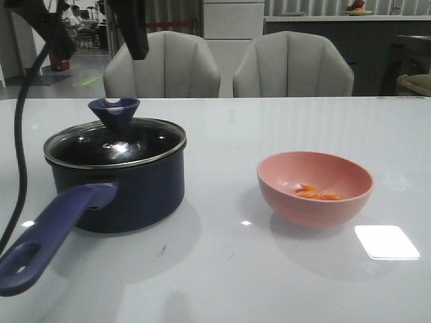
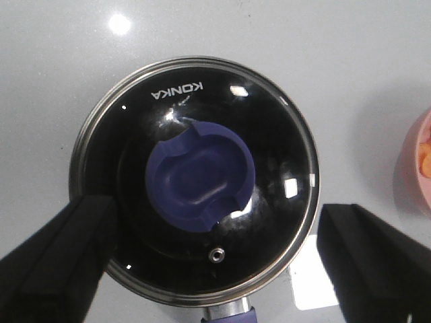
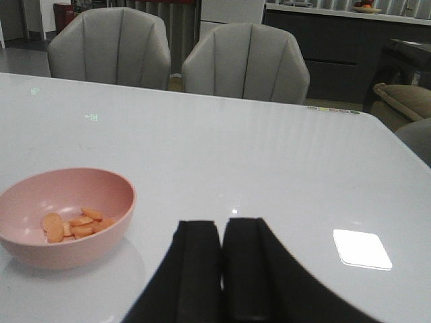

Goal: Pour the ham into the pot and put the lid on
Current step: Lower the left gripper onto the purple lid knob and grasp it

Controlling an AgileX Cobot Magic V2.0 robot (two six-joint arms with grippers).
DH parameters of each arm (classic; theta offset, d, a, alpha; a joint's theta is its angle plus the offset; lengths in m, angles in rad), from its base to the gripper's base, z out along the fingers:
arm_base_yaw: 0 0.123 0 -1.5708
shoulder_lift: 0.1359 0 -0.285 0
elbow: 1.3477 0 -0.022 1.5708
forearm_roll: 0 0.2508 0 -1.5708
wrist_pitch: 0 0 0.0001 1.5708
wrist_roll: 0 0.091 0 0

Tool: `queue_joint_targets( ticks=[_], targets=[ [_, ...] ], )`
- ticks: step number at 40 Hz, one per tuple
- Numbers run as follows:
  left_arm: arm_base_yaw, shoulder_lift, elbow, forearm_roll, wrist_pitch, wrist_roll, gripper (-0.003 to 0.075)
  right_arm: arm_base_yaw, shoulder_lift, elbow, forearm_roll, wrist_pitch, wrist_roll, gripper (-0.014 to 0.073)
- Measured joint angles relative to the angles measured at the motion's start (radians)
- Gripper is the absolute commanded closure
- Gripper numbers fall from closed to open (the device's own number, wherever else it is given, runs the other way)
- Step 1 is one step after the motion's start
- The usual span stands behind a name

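Note:
The dark navy pot [image 1: 135, 195] stands at the left of the table, its long handle [image 1: 47, 235] pointing toward the front edge. The glass lid [image 1: 145, 142] sits on it, blue knob [image 1: 113, 111] up. My left gripper [image 2: 215, 212] hangs open above the lid [image 2: 269, 134], its black fingers [image 1: 138, 40] well apart and clear of the knob [image 2: 200, 175]. The ham [image 1: 316, 193] lies as several orange slices in a pink bowl [image 1: 303, 212] at the right. My right gripper [image 3: 222, 229] is shut and empty, held back toward the near side of the table.
Two grey chairs [image 1: 161, 67] stand behind the table's far edge. A black cable [image 1: 20, 134] hangs down at the far left, near the pot handle. A bright patch of reflected light [image 1: 386, 242] lies on the table right of the bowl.

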Motion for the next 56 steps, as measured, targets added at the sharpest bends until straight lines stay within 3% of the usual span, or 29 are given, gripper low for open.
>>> queue_joint_targets(
  ticks=[11, 48, 56],
  targets=[
    [-0.002, 0.135, -0.145, 0.043, 0.148, -0.088, 0.0092, 0.0, 0.0, 0.0, 0.0, 0.0, 0.0, 0.0445],
    [-0.002, 0.272, -0.176, 0.024, 0.147, -0.183, 0.0095, 0.0, 0.0, 0.0, 0.0, 0.0, 0.0, 0.0445],
    [-0.002, 0.29, -0.178, 0.024, 0.146, -0.184, 0.0179, 0.0, 0.0, 0.0, 0.0, 0.0, 0.0, 0.0445]
  ],
)
